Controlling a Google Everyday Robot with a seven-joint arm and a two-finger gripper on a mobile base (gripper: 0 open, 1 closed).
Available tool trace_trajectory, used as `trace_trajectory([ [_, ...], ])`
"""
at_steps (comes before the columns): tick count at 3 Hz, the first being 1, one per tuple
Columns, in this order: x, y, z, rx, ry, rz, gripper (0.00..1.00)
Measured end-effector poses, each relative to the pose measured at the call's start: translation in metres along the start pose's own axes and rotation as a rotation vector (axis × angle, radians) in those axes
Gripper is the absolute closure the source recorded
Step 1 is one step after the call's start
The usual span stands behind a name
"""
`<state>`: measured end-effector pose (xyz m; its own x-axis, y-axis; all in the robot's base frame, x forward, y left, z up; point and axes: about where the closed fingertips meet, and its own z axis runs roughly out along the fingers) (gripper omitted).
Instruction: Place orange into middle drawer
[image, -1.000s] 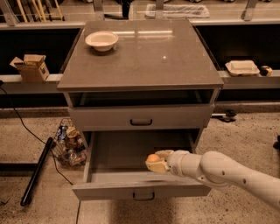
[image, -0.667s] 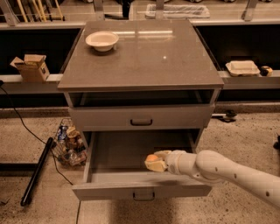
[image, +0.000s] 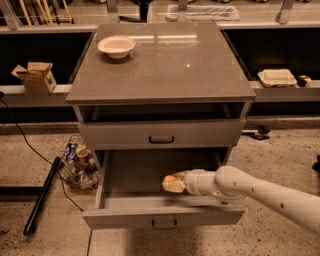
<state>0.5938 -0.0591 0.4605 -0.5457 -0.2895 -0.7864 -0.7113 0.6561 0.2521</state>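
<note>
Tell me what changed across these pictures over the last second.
The gripper and its arm have edged slightly left, further in over the open middle drawer. The orange moved with it and stays at its tip; nothing was visibly let go. Unchanged: the middle drawer is open as before, the drawer above it is shut, and the white bowl sits on the cabinet top.

My claw (image: 172, 185) sits inside the open middle drawer (image: 125, 217), right of centre. To its left I see free drawer floor. Behind and above it the upper drawer (image: 200, 134) hangs low, and nearer me the front wall rises.
</note>
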Motion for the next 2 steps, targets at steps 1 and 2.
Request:
trace_trajectory([
  [1, 0.0038, -0.0075, 0.0158, -0.021, 0.018, 0.015, 0.59],
  [2, 0.0064, -0.0119, 0.0247, -0.034, 0.031, 0.027, 0.36],
])
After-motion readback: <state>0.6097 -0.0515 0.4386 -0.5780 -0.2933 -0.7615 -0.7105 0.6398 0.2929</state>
